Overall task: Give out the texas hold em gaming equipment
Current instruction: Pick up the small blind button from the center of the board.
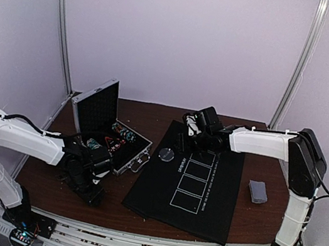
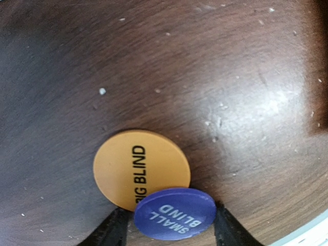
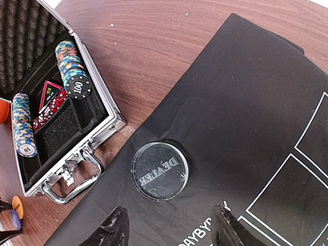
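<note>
Small-blind disc [image 2: 174, 212] overlaps big-blind disc [image 2: 133, 164] left of the mat [image 1: 157, 198].

Orange disc [image 2: 128, 164]: BIG BLIND; purple disc [image 2: 174, 220]: SMALL BLIND; DEALER button [image 3: 159, 170].

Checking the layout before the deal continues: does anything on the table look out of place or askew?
Yes. The purple SMALL BLIND disc covers the edge of the orange BIG BLIND disc on bare wood, between the fingers of the left gripper, not apart from it. The black mat also sits skewed to the table edge.
</note>
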`<act>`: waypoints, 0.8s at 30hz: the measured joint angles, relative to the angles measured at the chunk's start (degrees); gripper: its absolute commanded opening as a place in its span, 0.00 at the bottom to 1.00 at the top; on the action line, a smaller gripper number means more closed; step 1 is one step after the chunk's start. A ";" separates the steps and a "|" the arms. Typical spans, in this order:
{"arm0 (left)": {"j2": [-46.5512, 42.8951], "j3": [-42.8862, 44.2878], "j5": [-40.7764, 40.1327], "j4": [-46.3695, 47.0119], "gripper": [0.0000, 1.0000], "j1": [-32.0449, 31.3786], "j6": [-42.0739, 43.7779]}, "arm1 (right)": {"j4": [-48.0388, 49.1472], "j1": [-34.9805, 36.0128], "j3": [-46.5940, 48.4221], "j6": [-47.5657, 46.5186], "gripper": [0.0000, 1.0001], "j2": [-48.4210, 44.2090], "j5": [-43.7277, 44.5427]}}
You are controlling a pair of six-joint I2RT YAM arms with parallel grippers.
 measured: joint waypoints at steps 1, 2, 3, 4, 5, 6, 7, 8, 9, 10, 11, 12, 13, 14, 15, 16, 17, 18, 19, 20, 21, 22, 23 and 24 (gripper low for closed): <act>0.02 0.00 -0.09 -0.04 0.54 0.02 0.00 | -0.07 0.00 -0.02 -0.07 0.57 0.00 0.07; 0.02 0.00 -0.24 -0.11 0.51 0.02 0.00 | -0.07 0.00 -0.04 -0.15 0.57 0.00 0.17; 0.02 -0.02 -0.33 -0.13 0.49 0.02 -0.02 | -0.07 0.00 -0.04 -0.17 0.57 0.00 0.28; 0.00 -0.02 -0.39 -0.15 0.47 0.02 0.02 | -0.11 0.00 -0.04 -0.22 0.57 0.00 0.39; 0.00 -0.02 -0.42 -0.15 0.45 0.02 -0.11 | -0.07 0.00 -0.04 -0.24 0.57 0.00 0.48; -0.09 -0.02 -0.39 -0.17 0.43 0.02 -0.11 | -0.09 0.00 -0.04 -0.28 0.57 0.00 0.59; -0.13 -0.02 -0.39 -0.17 0.41 0.02 -0.13 | -0.11 0.00 -0.04 -0.33 0.57 0.00 0.72; -0.17 -0.02 -0.39 -0.20 0.39 0.02 -0.13 | -0.09 0.00 -0.04 -0.35 0.57 0.00 0.81; -0.22 -0.02 -0.39 -0.17 0.35 0.02 -0.13 | -0.09 0.00 -0.04 -0.35 0.57 0.00 0.85; -0.22 -0.02 -0.37 -0.17 0.34 0.02 -0.13 | -0.09 0.00 -0.04 -0.35 0.57 0.00 0.87; -0.24 -0.04 -0.37 -0.17 0.33 0.02 -0.13 | -0.09 0.00 -0.04 -0.35 0.57 0.00 0.92; -0.33 -0.11 -0.37 -0.13 0.32 0.02 -0.15 | -0.13 0.00 -0.04 -0.35 0.57 0.00 0.96; -0.42 -0.15 -0.37 -0.11 0.32 0.02 -0.15 | -0.15 0.02 -0.04 -0.37 0.57 0.00 0.98; -0.44 -0.17 -0.37 -0.09 0.32 0.02 -0.15 | -0.22 0.00 -0.04 -0.39 0.57 -0.02 1.03; -0.44 -0.17 -0.37 -0.09 0.31 0.02 -0.15 | -0.35 0.00 -0.04 -0.39 0.57 -0.07 1.05; -0.50 -0.17 -0.37 -0.11 0.31 0.02 -0.15 | -0.52 0.00 -0.09 -0.39 0.57 -0.22 1.18; -0.57 -0.17 -0.35 -0.13 0.32 0.02 -0.15 | -0.57 0.00 -0.22 -0.42 0.57 -0.48 1.29; -0.72 -0.17 -0.33 -0.13 0.32 0.02 -0.15 | -0.68 0.00 -0.44 -0.42 0.57 -0.85 1.40; -0.98 -0.17 -0.26 -0.11 0.32 0.02 -0.15 | -0.83 0.00 -0.57 -0.42 0.57 -1.22 1.44; -1.33 -0.17 -0.17 -0.11 0.31 0.02 -0.15 | -0.92 0.02 -0.61 -0.42 0.57 -1.53 1.46; -1.68 -0.17 -0.17 -0.13 0.31 0.02 -0.15 | -0.92 0.02 -0.63 -0.42 0.57 -1.79 1.46; -2.19 -0.15 -0.17 -0.13 0.31 0.02 -0.15 | -0.92 0.00 -0.63 -0.42 0.57 -1.97 1.44; -2.69 -0.13 -0.20 -0.15 0.32 0.02 -0.15 | -0.92 0.02 -0.63 -0.42 0.57 -2.16 1.44; -3.04 -0.07 -0.22 -0.13 0.32 0.02 -0.17 | -0.94 0.02 -0.66 -0.42 0.57 -2.36 1.44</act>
